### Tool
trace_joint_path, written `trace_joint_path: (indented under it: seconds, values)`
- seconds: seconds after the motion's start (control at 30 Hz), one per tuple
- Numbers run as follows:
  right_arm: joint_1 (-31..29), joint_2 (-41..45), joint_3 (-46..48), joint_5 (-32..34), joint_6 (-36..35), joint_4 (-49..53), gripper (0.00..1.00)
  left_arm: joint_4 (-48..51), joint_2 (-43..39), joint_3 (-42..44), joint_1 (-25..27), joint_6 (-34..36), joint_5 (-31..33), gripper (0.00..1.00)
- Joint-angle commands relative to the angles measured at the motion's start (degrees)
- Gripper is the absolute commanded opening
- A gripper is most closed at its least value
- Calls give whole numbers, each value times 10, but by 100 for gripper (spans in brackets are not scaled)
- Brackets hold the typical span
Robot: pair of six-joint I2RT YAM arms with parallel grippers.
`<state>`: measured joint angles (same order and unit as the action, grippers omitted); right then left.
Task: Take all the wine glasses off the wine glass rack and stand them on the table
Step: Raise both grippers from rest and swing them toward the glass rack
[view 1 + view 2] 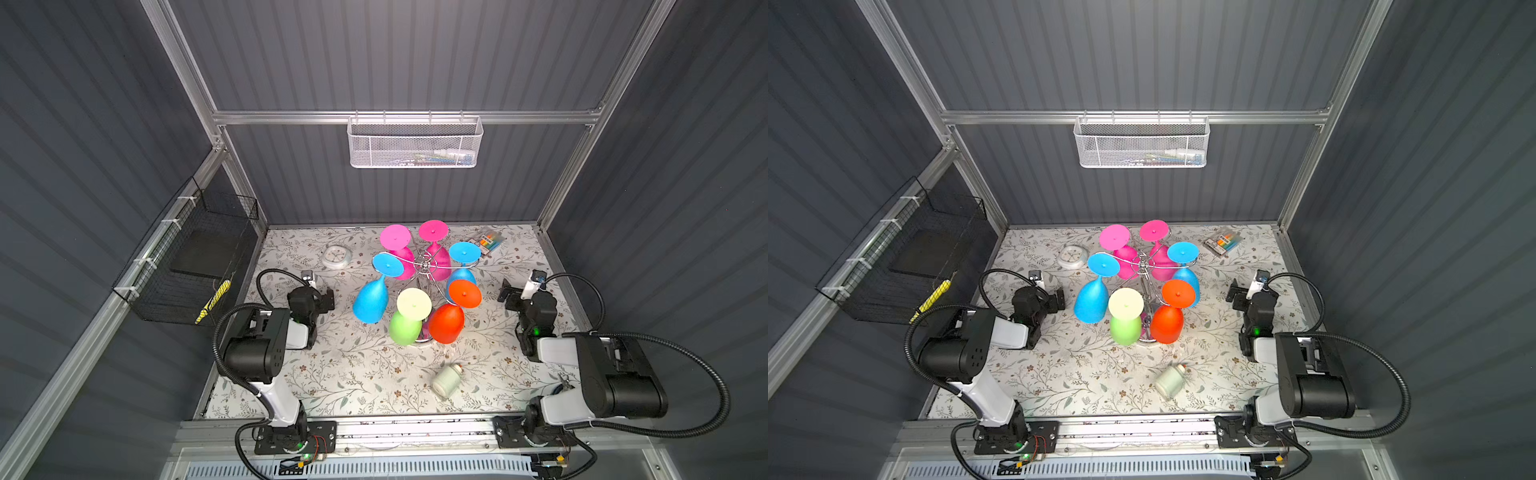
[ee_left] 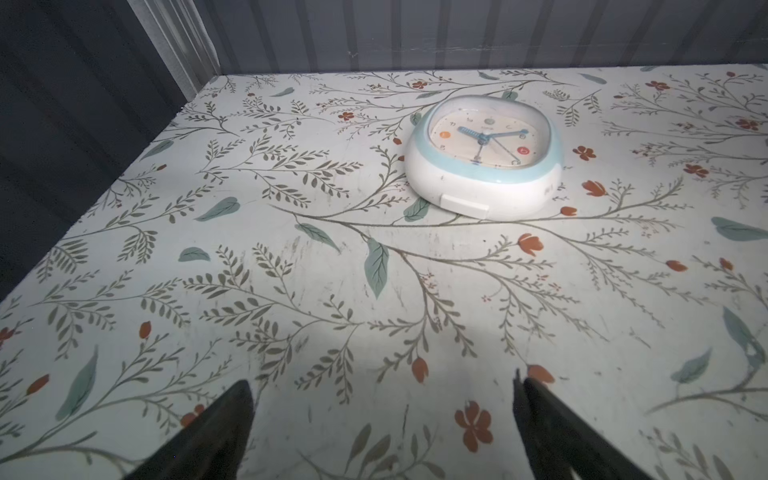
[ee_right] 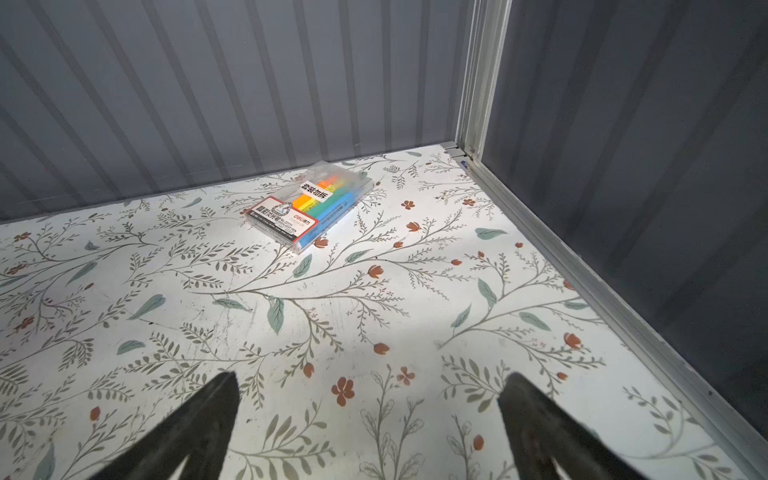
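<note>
Item: white bottle (image 1: 445, 380), on its side near the front edge of the surface (image 1: 332, 374). My left pincer (image 2: 382, 390) and right pincer (image 3: 368, 386), both released and empty, flank the wine glass rack (image 1: 428, 266), well apart from it with open room on either side. The rack stands mid-surface, post upright. I count six glasses hanging feet up, bowls down, with the green wine glass (image 1: 404, 328) and orange wine glass (image 1: 446, 324) nearest. Beyond: clock (image 2: 484, 156), and marker pack (image 3: 309, 208) by the back wall.
</note>
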<state>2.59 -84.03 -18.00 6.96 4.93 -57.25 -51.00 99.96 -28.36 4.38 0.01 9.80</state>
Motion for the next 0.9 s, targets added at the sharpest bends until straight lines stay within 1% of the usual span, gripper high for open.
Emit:
trace_joint_path:
  seconds: [0.0,0.33,0.87]
  values:
    - [2,6,4,-9,-5,-2,99,-4,-15,9,-3,11,-5,100]
    - [7,6,-2,-28,-4,11,99,-4,-15,9,-3,11,-6,100]
    - [7,5,-4,-27,-4,11,99,0,-15,6,-4,11,-7,100]
